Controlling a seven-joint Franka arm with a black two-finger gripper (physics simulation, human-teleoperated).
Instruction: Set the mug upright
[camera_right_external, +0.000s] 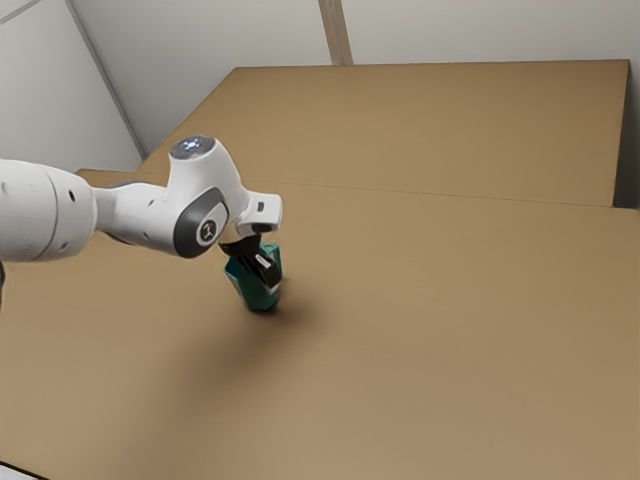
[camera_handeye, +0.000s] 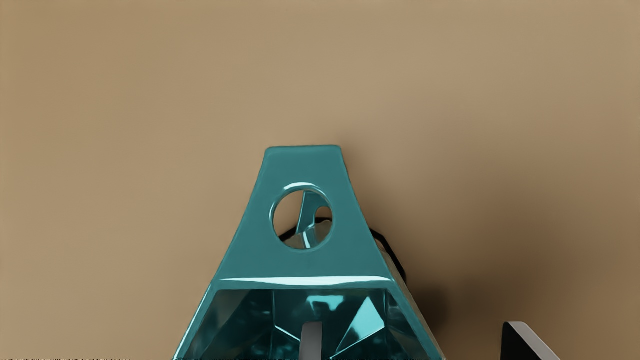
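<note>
Mug (camera_right_external: 250, 288): teal and glossy, with flat facets; on the counter (camera_right_external: 450, 330), below the hand end of the arm, nearer the exterior view's left edge than its right.
Mug's stance: base down at the counter, opening up toward the gripper (camera_right_external: 268, 277); whether it stands fully level, I cannot tell.
Mug's rim: angular, with a bright highlight along the edge beside the handle (camera_handeye: 302, 165).
Handle: broad where it joins the rim, narrowing outward to a blunt, straight end; a round hole goes through it, and more teal shows through that hole.
Mug's inside: dark teal, with bright, sharp-edged reflections.
Fingers (camera_handeye: 311, 342): apart; in the wrist view one tip lies over the mug's opening, the other outside the mug, with counter visible between that outer tip and the mug's wall.
Arm (camera_right_external: 140, 215): white with dark joint parts, coming in from the exterior view's left; its hand end angles down to the mug.
Counter: plain brown; a soft shadow (camera_right_external: 235, 355) spreads over it around the mug's base and toward the exterior view's lower left.
Beyond the counter: a thin seam, then another brown surface (camera_right_external: 430, 125), and pale walls (camera_right_external: 480, 30) with a wooden strip (camera_right_external: 336, 32).
</note>
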